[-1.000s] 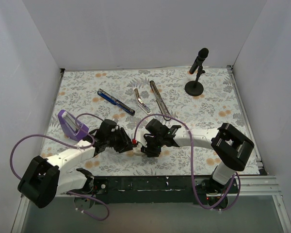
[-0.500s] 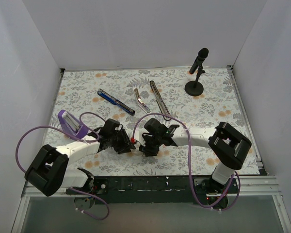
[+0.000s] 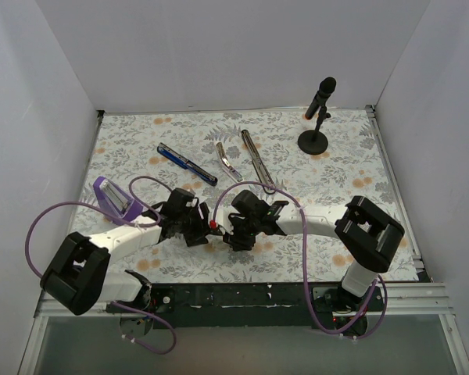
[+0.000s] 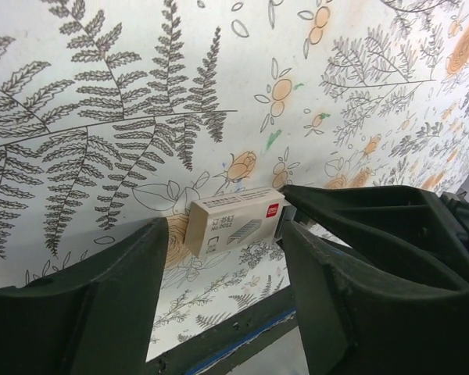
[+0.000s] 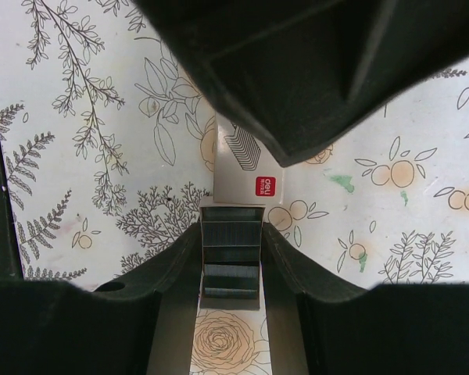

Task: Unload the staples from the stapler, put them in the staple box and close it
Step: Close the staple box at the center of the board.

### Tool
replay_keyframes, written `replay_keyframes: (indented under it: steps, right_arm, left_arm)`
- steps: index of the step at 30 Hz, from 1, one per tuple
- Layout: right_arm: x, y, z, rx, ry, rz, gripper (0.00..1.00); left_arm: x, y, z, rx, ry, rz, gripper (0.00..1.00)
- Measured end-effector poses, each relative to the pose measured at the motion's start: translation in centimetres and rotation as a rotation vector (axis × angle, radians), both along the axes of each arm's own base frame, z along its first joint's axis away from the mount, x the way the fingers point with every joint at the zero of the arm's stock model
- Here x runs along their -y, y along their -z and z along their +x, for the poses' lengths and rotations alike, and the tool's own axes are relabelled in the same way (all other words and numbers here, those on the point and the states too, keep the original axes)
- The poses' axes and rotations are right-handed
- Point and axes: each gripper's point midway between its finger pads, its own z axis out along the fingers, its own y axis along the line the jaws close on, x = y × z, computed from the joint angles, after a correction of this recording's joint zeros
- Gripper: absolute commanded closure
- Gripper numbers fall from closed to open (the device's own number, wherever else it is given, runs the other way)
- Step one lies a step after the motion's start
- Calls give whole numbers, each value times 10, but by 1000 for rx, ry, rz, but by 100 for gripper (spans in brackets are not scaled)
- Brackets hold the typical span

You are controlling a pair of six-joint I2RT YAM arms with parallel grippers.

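The box [image 4: 234,223] sits between my left pincer [image 4: 227,238] and right pincer [image 5: 230,258]; the stapler [image 3: 186,164] lies behind, the microphone [image 3: 321,94] far right.

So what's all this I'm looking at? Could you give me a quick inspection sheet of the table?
Surface: flat floral cloth.
Job's things: stapler in separate pieces at the back: blue-black body, silvery channel, dark base strip. Staples sit in a tray slid out of a small box.
Clutter: purple block; microphone on a stand.
Pincers: left pincer brackets the box, grip unclear; right pincer looks closed on the tray's sides.
Cables: purple cables loop from both arms.
Surroundings: white walls on three sides.
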Motion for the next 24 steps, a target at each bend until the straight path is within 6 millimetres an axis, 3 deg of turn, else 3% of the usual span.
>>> replay_keyframes:
  steps: [7,13,17,20,24]
  right_arm:
    - [4,-4,8,9,40,6,59]
    - [34,0,12,-43,158,-4,59]
    - [46,-1,21,-61,234,-8,58]
    - [52,-3,29,-76,286,-4,58]
    - [59,-7,41,-88,351,10,58]
  left_arm:
    - [-10,-24,16,165,154,109,32]
    - [-6,-78,27,501,435,132,31]
    - [-4,-102,24,725,655,148,30]
    - [-1,-103,13,885,883,146,24]
    - [-4,-72,-13,988,1136,145,19]
